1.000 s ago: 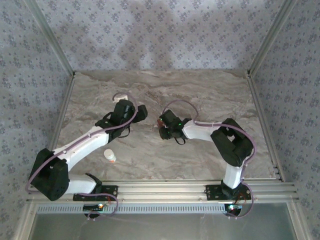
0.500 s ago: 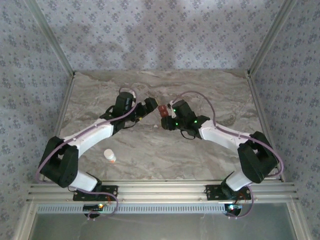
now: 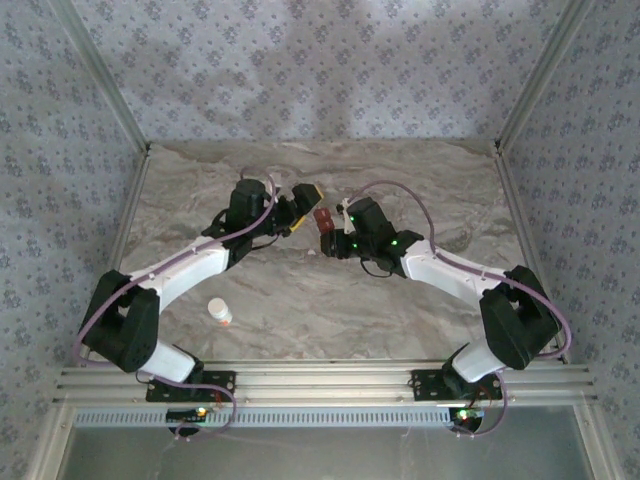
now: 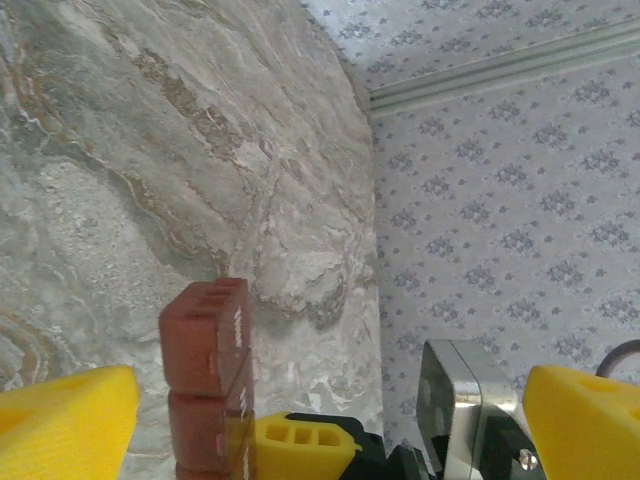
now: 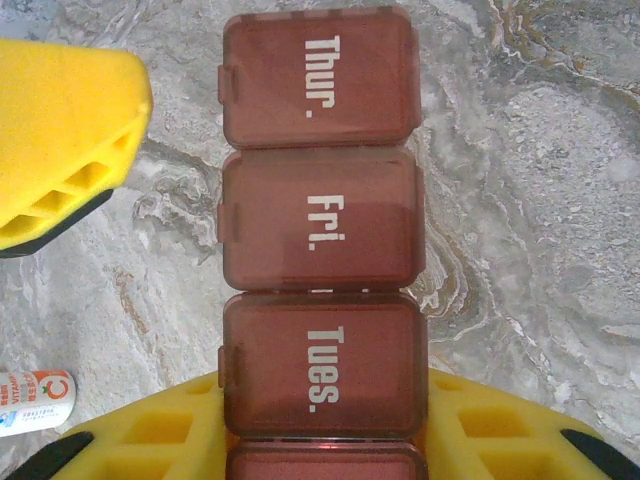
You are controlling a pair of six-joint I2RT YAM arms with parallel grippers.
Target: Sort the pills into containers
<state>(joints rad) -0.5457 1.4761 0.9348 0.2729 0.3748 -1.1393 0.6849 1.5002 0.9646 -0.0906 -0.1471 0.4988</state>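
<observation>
Pill box (image 5: 318, 250), dark red-brown, sits clamped betw. the yellow fingers of the right gripper (image 5: 320, 390), jaws narrow and pressed on its lower end. Right wrist cam gives the detail: shut lids in a row reading "Thur.", "Fri.", "Tues.", w/ a fourth lid cut off by the bottom edge, all against the marble table (image 5: 540, 200). Same view catches one yellow finger (image 5: 60, 150) of the left gripper (image 4: 330, 395) just beside the "Thur." lid, not touching it, and a small white bottle (image 5: 30, 398) w/ an orange-red band on the table at lower left. Left wrist cam shows the box from the side instead: a strip sticking up betw. that gripper's own two fingers, which are spread wide, one at each bottom corner of the frame, nothing held. The box is close to the finger at frame left, and its lettering is only a white smear here. This cam also takes in the patterned wall (image 4: 500, 200) past the table's far edge. Top cam has no lettering and no clear finger gap, but gives the layout: both arms reach in toward the table's middle, grippers nose to nose, box a small dark block at the right one's tip, the left one's yellow tip just beside it. Bottle is near the front left, well apart from both grippers. The box is clear of the tabletop.
</observation>
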